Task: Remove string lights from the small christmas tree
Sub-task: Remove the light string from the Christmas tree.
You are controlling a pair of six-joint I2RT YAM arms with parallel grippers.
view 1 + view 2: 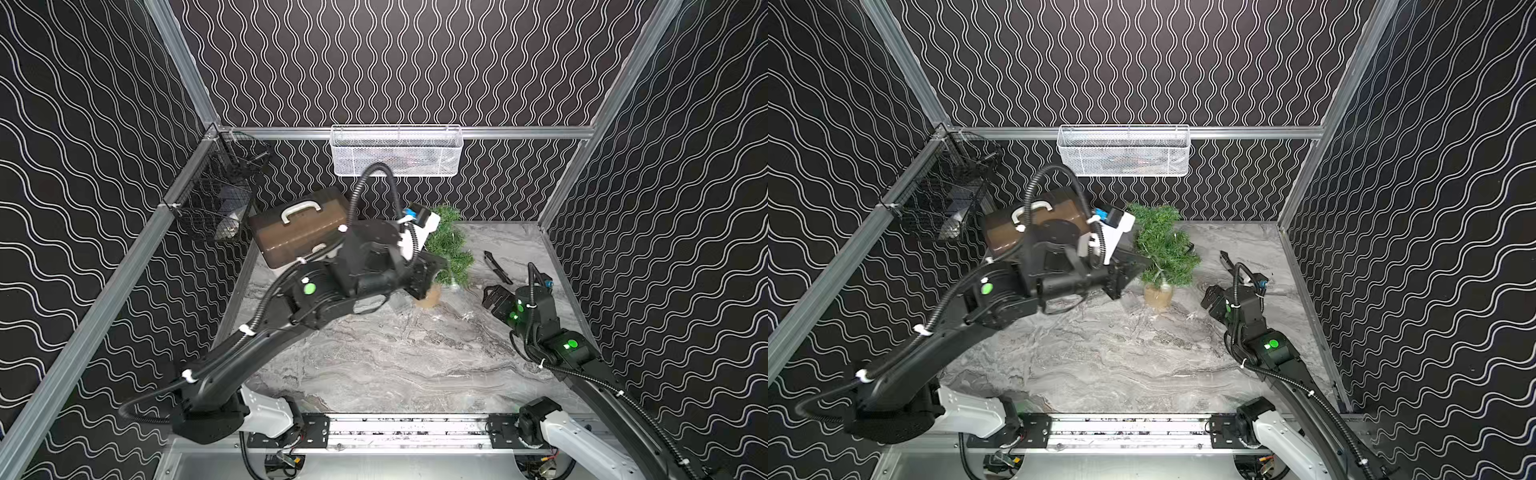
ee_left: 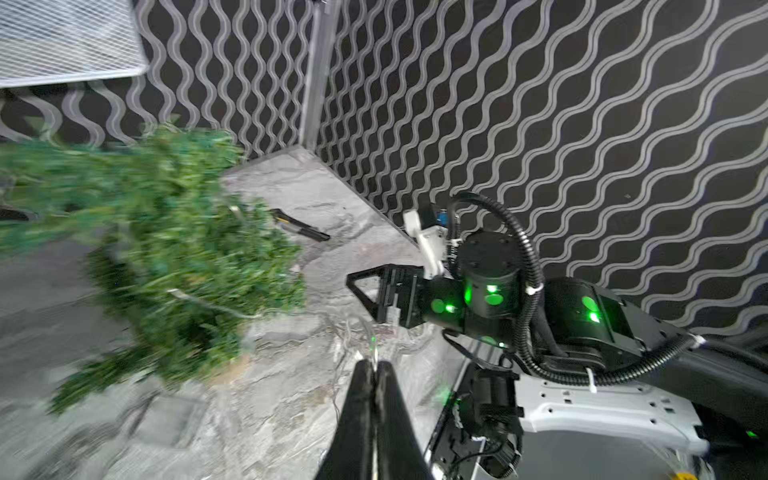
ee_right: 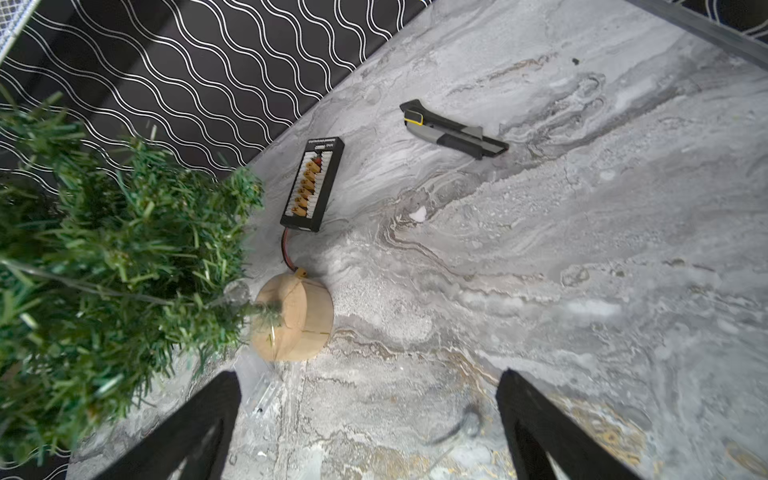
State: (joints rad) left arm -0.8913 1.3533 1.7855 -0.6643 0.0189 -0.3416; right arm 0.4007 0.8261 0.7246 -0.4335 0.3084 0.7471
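Two hands sat close to the small christmas tree (image 1: 1165,245): the left hand (image 2: 374,368) and the right hand (image 3: 368,374). In a top view, the round tan base (image 1: 1158,296) lay at about 6 o'clock from the left hand and about 9 o'clock from the right hand. The left hand was nearer, just beside the branches. Its tips were squeezed tight, and they looked to be pinching the string lights (image 2: 216,307), a thin shiny wire. That wire ran from the tips over the grey swirly worktop (image 1: 415,361) and up into the bushy green needles. I think a pull away from the tree, toward 9 o'clock, would come next. The right hand was spread wide and held nothing. A small see-through battery box (image 3: 257,384) lay flat just beside the rough cloth base. The tree's long way pointed to about 12 o'clock.
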